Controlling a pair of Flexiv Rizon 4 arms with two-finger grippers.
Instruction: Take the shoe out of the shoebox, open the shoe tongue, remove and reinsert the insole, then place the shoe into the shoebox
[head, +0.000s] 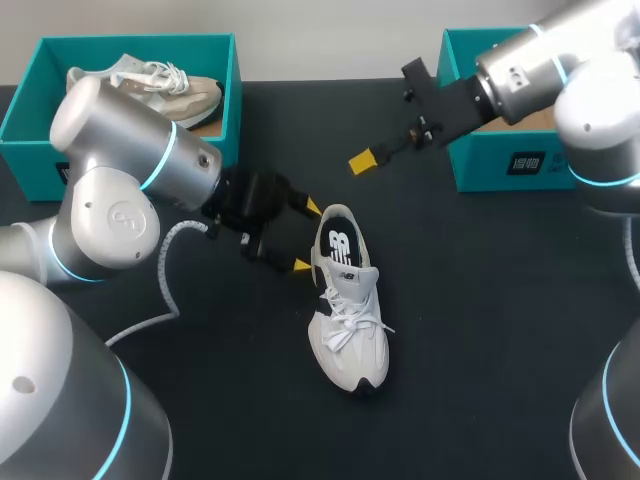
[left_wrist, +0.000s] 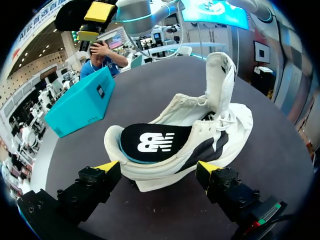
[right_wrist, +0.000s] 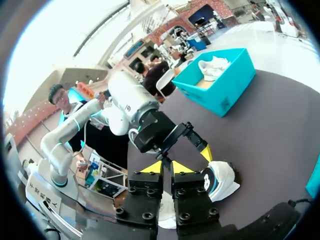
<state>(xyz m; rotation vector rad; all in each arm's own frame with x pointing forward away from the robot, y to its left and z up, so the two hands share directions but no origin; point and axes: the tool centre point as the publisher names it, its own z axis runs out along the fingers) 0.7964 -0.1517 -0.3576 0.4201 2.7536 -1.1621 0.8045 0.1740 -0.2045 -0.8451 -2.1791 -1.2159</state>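
- The dark counter (head: 500, 330) carries two teal shoeboxes and one loose shoe.
- The left arm (head: 120, 200) comes in low over the counter. Its jaws are open and face the heel of the white shoe (head: 345, 320), both yellow tips on its left side, just beside it.
- The right arm (head: 560, 70) hangs over the far right shoebox (head: 500, 165). Its jaws are closed on nothing, above the counter and well apart from the shoe.
- The far left shoebox (head: 225, 90) holds a second pale shoe (head: 150, 85).
- The white shoe lies mid-counter, outside both boxes, with its heel towards the far side.
- Its tongue (left_wrist: 220, 80) stands upright.
- A dark insole (left_wrist: 150, 142) with a white logo shows at the heel opening.
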